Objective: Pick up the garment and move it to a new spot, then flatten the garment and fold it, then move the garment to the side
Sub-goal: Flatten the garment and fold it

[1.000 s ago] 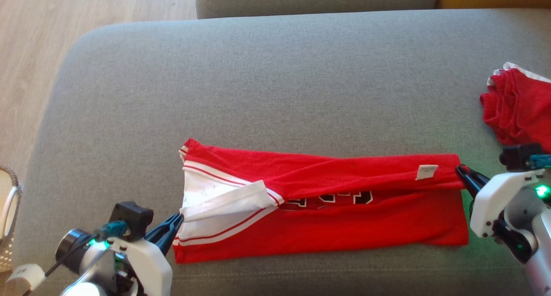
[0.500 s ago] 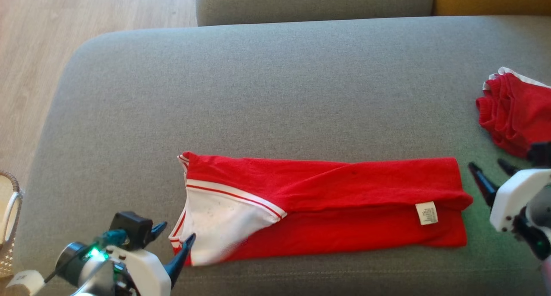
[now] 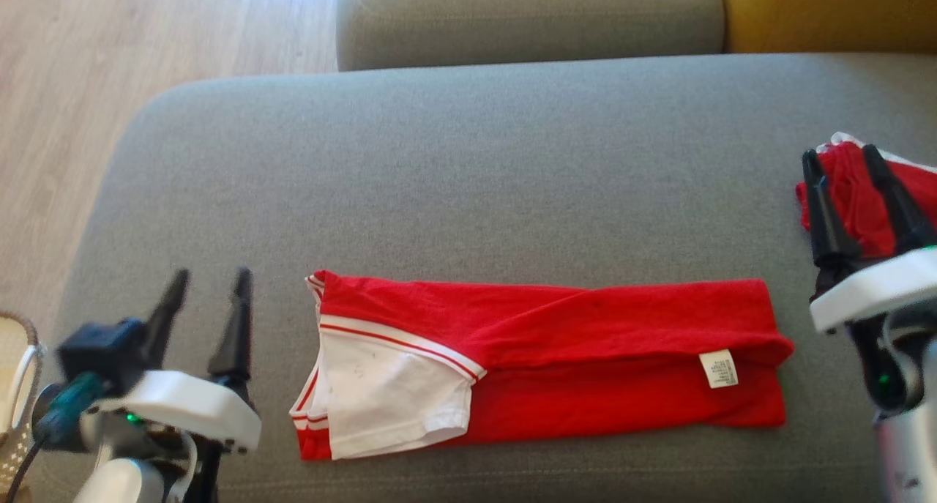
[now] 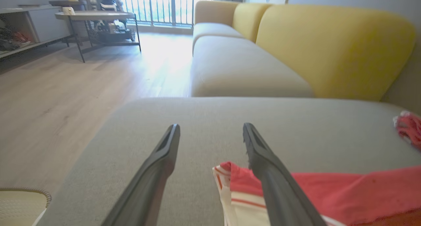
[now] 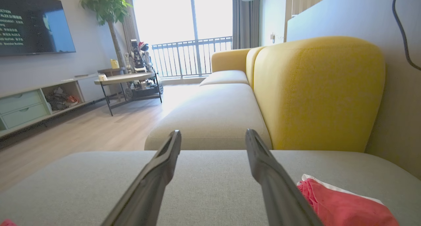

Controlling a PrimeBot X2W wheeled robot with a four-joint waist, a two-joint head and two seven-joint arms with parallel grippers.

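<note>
Lying flat across the lower middle of the head frame, the shirt (image 3: 556, 356) rests on the grey sofa seat (image 3: 468, 181) as one long band, one long side laid over the other. That puts the white label (image 3: 717, 369) on top near the right end and the white trimmed panel (image 3: 388, 393) at the left end. I take the lengthwise fold as done and an end-to-end fold as the step to come.

My left fingers (image 3: 234, 327) stand spread apart at the lower left, just beside the shirt's left end but off it, gripping nothing. My right fingers (image 3: 823, 210) are equally spread and empty at the right edge of the frame, with their tips over a second red bundle (image 3: 853, 195). In the right wrist frame that bundle sits beside one finger; I cannot tell if they touch. One set of fingers at each short end suits bringing the two ends together.

For room, bare seat stretches widely above the band. The seat's front edge runs close below it, so I would not pull that way. A basket (image 3: 15, 364) sits off the seat at the lower left, and the bundle takes the right side, which leaves the upper left freest.
</note>
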